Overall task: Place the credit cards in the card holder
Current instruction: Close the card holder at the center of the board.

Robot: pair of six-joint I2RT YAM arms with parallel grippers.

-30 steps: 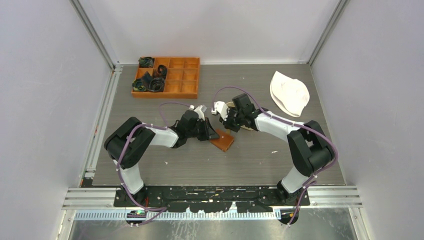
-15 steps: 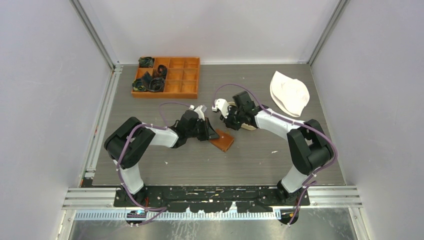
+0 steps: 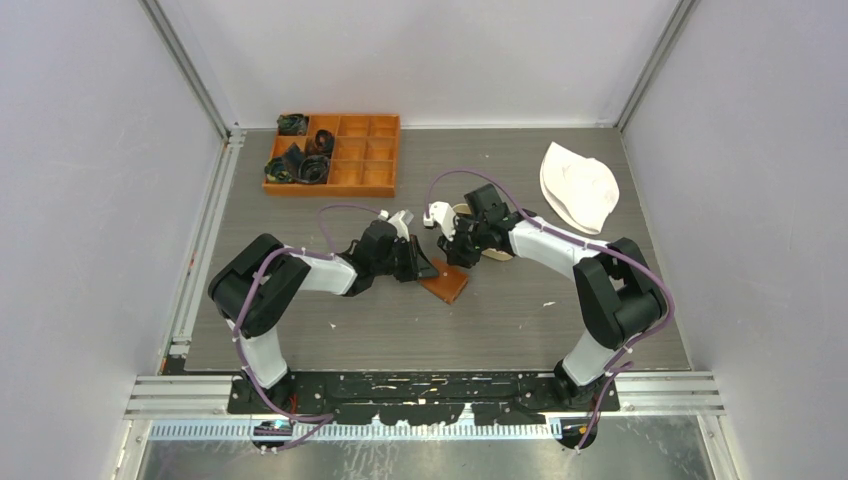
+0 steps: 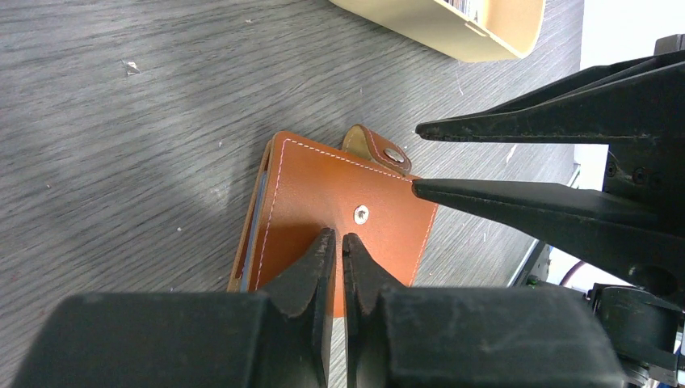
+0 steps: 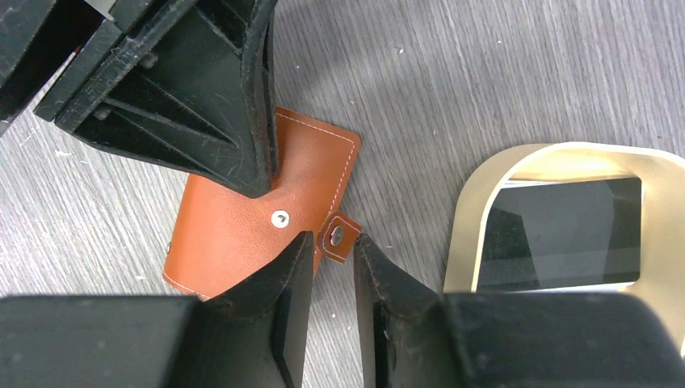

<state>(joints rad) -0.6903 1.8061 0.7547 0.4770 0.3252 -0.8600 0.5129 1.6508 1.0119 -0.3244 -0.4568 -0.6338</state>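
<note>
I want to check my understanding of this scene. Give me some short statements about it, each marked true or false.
1. The strap of the card holder is unfastened. True.
2. The right gripper is clamped on the strap. False: its jaws stand apart, with the strap at the gap between their tips.
3. A black card lies in the tan tray. True.
4. The left gripper is wide open. False: its jaws are all but shut, over the card holder's cover.
5. The orange box touches the card holder. False: it stands far off, at the back left.
</note>
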